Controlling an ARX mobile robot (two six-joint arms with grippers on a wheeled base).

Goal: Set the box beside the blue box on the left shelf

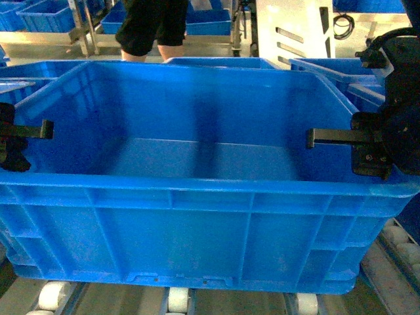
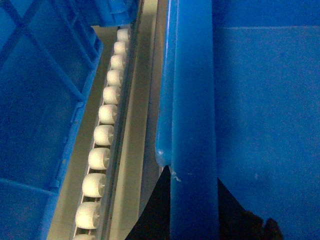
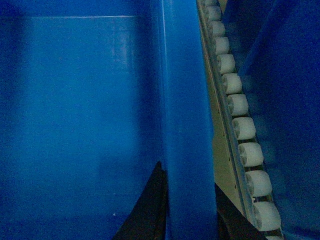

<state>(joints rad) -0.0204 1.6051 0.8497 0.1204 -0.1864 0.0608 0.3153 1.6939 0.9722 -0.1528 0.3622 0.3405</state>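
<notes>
The box (image 1: 197, 197), a big bright-blue crate, fills the head view, and its floor is bare. My left gripper (image 1: 29, 131) is shut on its left rim (image 2: 194, 125), one finger inside the wall and one outside. My right gripper (image 1: 348, 141) is shut the same way on the right rim (image 3: 187, 100). The box's base sits just over the white wheels (image 1: 177, 298) of the left shelf; I cannot tell if they touch. Another blue box (image 2: 40, 100) stands close on the left, past a wheel rail (image 2: 102, 135). A second blue box (image 3: 290, 75) stands on the right, past a rail (image 3: 240, 105).
More blue crates (image 1: 216, 62) stand right behind the box. A person in black shorts (image 1: 154, 26) stands at the back, beside a white cabinet (image 1: 295, 33). Further crates (image 1: 46, 13) sit on a far rack. Wheels (image 1: 400, 243) run along the right side.
</notes>
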